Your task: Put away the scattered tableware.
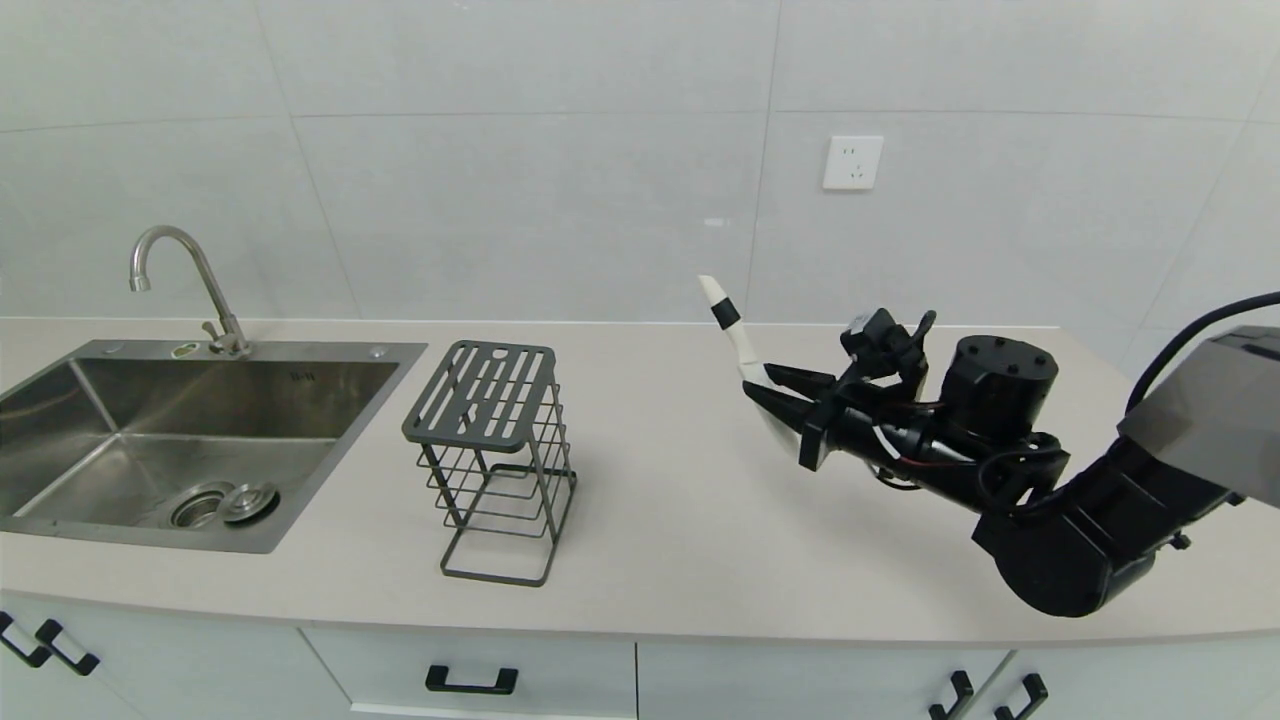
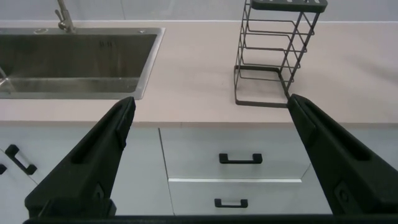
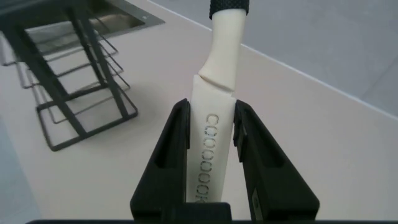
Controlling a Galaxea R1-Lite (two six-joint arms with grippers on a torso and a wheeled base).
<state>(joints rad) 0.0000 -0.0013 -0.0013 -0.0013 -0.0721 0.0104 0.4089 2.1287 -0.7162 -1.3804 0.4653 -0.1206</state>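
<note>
In the head view, the right gripper [image 1: 776, 390] hangs above the countertop [image 1: 660, 500], well off to the right of the wire cutlery rack [image 1: 495, 470], and is closed on a white knife [image 1: 742, 348]. The knife's long axis is steep. Its handle end with the black band rises up and slightly toward the rack, and the other end points down at the counter. The rack stands upright, its slotted top plate [image 1: 483, 392] lying level. I see nothing in the slots or the wire cage below. Judging by this, the coming move has to carry the knife leftward to the rack and bring it over a slot, and the right arm is the nearer one. Left of the rack, the sink [image 1: 395, 352] holds only a drain strainer [image 1: 248, 500] lying in the basin. In the left wrist view, the left gripper [image 2: 211, 102] is spread wide and holds nothing. It sits in front of the drawers [image 2: 239, 158], above the level of the counter edge. In the right wrist view, the right gripper [image 3: 212, 112] pinches the flat printed part of the knife [image 3: 224, 56] between both fingers. The rounded handle runs out past the fingertips, and the rack [image 3: 68, 68] stands well apart to one side.
</note>
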